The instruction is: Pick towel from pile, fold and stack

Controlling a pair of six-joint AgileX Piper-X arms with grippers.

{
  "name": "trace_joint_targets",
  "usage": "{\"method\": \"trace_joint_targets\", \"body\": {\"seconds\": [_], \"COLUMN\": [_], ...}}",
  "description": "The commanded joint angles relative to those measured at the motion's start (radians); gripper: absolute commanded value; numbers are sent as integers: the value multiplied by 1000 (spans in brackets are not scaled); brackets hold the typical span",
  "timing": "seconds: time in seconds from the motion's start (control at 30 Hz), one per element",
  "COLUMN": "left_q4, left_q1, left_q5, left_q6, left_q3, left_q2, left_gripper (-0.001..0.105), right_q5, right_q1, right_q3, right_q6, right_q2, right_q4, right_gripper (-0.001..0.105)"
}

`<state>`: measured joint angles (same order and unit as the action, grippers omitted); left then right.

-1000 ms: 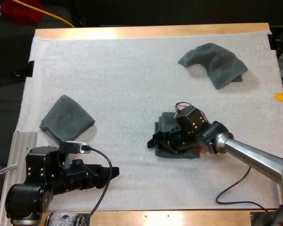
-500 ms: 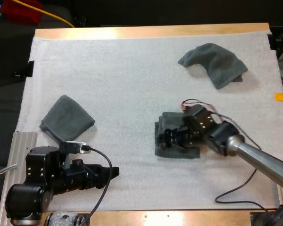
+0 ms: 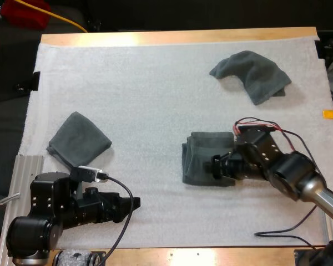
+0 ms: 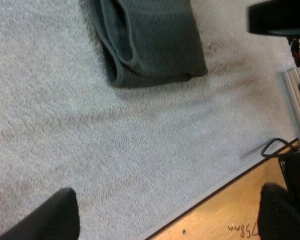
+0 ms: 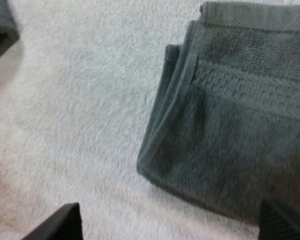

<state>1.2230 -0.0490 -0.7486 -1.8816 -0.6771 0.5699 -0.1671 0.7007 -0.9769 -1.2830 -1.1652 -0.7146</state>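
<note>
**Fold looks done, towel parked mid-mat, both tools empty**

The towel being worked on (image 3: 205, 158) lies flat in the middle of the white mat (image 3: 144, 88), folded into a chunky rectangle. From the right wrist view you can see the layers stepped at one edge and a corner where the hem doubles over. So it's folded, just not perfectly squared.

The right tool (image 3: 219, 166) sits above that towel's right edge. Its fingers (image 5: 55, 222) are spread wide with nothing between them, so it's released rather than gripping. My guess is it's hanging well above the towel because that's where a fold ends. You let go at the edge you just laid down.

The left tool (image 3: 134, 204) is parked near the front of the surface (image 3: 177, 37), also spread open and holding nothing, with bare mat under its fingers (image 4: 40, 220). It looks like it's staying out of the way while the right arm works.

Further out, a second folded towel (image 3: 79, 139) sits on the left side of the mat, turned at an angle, close to the left arm. I'd read that as the stack spot, since it's within easy reach of that arm. Way off at the far right is a crumpled towel (image 3: 254, 73), all humped up, which must be what's left of the pile.

The middle towel isn't on the stack yet, so I'd say that's the step in hand.
</note>
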Motion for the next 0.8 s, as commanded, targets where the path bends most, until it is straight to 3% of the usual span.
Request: {"method": "trace_joint_targets", "body": {"seconds": [0.0, 0.23, 0.77], "left_q4": [-23, -91, -234], "left_q1": [-12, -53, -53], "left_q5": [-12, -12, -20], "left_q6": [7, -6, -9], "left_q3": [-6, -6, -6], "left_q2": [-9, 0, 131], "left_gripper": [72, 72, 72], "right_q5": [0, 39, 58], "right_q1": [2, 2, 2], "right_q3": [-6, -6, -6], "right_q6": [-17, -23, -23], "right_q2": [28, 156, 243], "right_q4": [-36, -134, -138], "right_gripper": [69, 69, 69]}}
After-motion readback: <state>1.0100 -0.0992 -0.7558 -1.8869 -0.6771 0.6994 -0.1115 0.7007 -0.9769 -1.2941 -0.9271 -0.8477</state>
